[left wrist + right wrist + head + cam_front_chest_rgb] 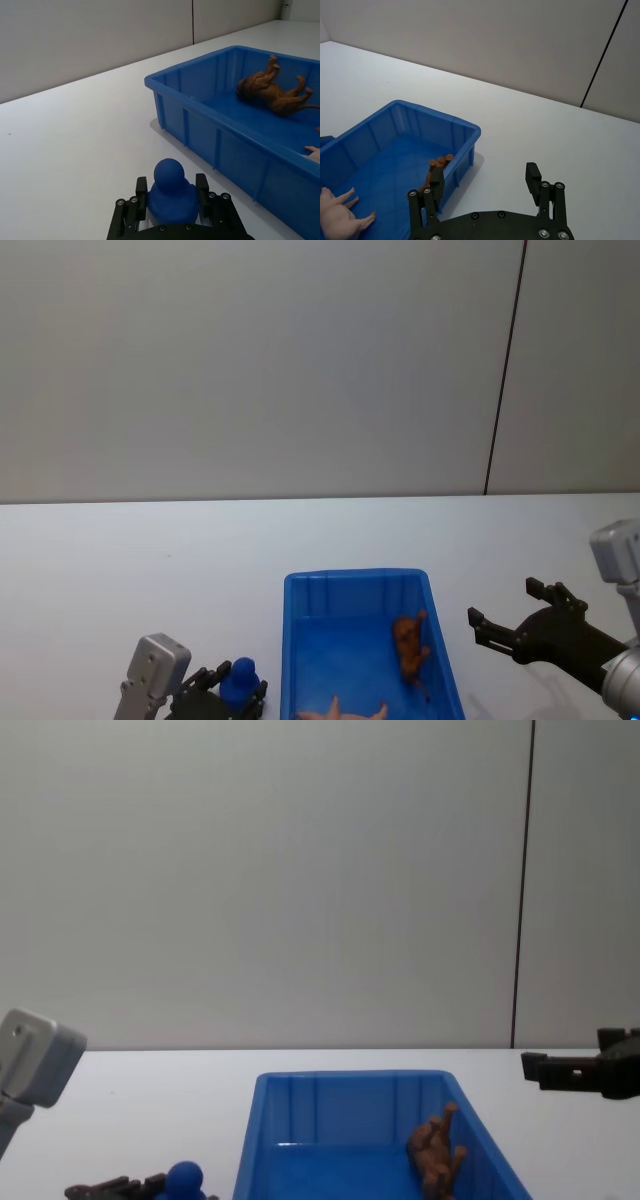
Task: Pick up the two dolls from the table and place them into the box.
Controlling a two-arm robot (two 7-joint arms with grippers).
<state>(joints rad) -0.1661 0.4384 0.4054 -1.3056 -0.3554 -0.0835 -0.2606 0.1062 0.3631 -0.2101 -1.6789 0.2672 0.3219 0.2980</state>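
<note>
Dolls first: the deep blue toy figure with a smooth ball-like head (170, 196) stands between the fingers of the left claw (172, 192), low over the flat white desk (75, 145). The black fingers (141, 191) press against both of its sides, so the claw pinches it. In the head view this blue figure (239, 680) and its claw (222, 692) sit to the outer left of the large bright blue plastic bin with an open top and ribbed inner walls (300, 615), near its left wall but apart from it. Whether the figure's base touches the desk or hangs just above it is hard to tell.

Across the bin from that claw, the shaggy reddish-brown toy animal (409, 645) lies inside the bin on its floor, close to the right wall, legs pointing sideways. The left wrist view shows it (272, 92) on its side, past the bin's thick rim (200, 102).

A pale pink toy figure with small limbs (340, 217) also lies inside the bin at its near end.

The right claw (512, 617) hovers above the desk just beyond the bin's right wall, its black fingers (532, 177) spread wide and holding nothing; the brown animal (436, 167) lies in the bin just beside it.
</note>
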